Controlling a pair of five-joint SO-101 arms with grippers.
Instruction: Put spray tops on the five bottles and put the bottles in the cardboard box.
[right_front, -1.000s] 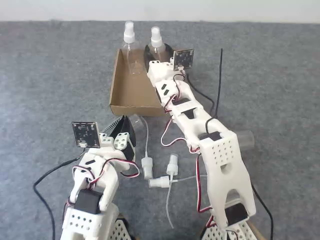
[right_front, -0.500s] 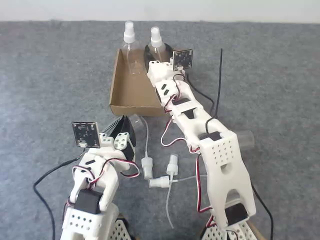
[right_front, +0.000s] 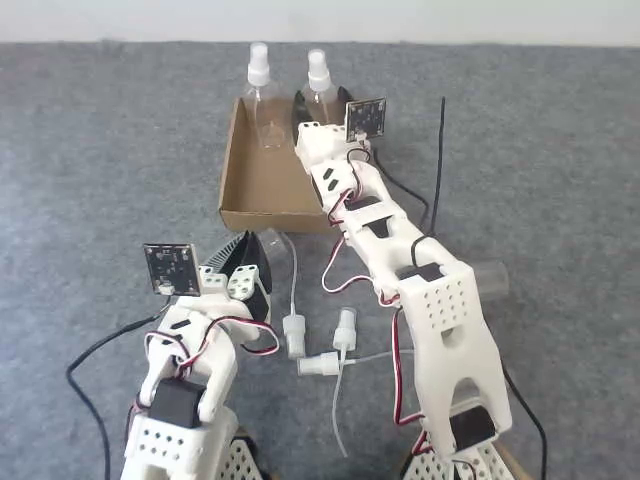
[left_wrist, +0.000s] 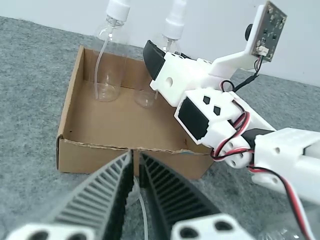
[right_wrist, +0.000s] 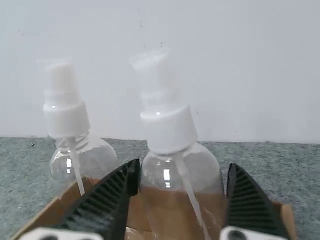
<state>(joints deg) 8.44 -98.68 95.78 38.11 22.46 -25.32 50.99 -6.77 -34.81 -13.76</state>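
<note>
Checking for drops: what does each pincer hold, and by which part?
Nothing, apparently. The right pincer stands open around the body of a capped bottle; the left pincer is shut and empty.

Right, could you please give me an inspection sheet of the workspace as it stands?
Surface: grey carpet, flat.
Job's things: cardboard box holds two capped bottles upright at its far end; three spray tops loose on the carpet; a clear bottle partly behind the right arm.
Clutter: nothing seen.
Grippers: right gripper open astride one capped bottle; left gripper shut, short of the box.
Cables: black cable on the carpet beside the box; red and white wires along both arms.
Surroundings: white wall behind.
</note>
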